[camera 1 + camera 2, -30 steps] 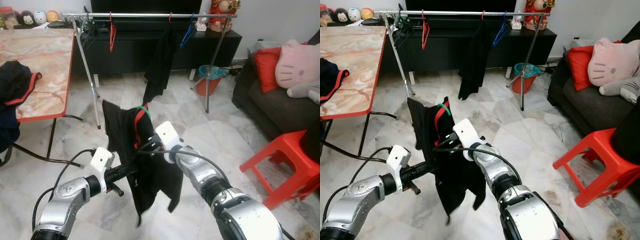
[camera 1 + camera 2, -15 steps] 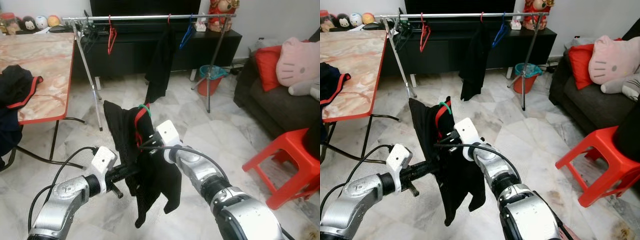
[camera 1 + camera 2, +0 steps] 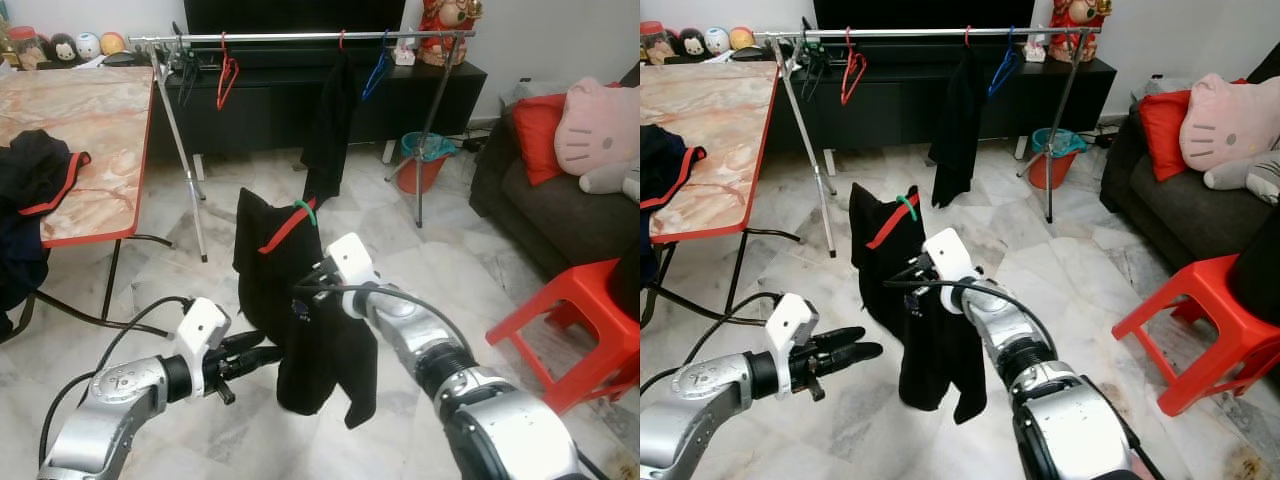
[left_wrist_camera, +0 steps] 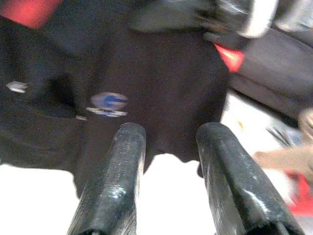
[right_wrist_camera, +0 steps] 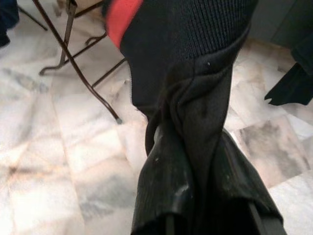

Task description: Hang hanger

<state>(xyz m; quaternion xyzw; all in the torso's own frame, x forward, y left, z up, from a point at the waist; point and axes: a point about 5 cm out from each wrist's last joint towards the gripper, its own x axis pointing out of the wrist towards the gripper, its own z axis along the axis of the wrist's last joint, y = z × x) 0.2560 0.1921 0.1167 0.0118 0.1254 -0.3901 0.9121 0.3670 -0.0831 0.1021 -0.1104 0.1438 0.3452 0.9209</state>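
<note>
Clothes rack (image 3: 300,36) stands across the room at 12 o'clock. My right tool (image 3: 912,278) is clenched on the black garment (image 3: 300,320), which hangs mid-frame on a green hanger (image 3: 283,230). My left tool (image 3: 262,355) at 7 o'clock is parted, just beside the cloth. Left wrist view shows a blue logo (image 4: 108,101).

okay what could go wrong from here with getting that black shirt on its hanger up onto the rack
The right gripper alone carries the black garment, pinching bunched cloth, so it might slip. The open left gripper hovers beside the cloth and could snag it. The rail stands well ahead and above, already holding hangers, so hooking the green hanger hook could tangle.
</note>
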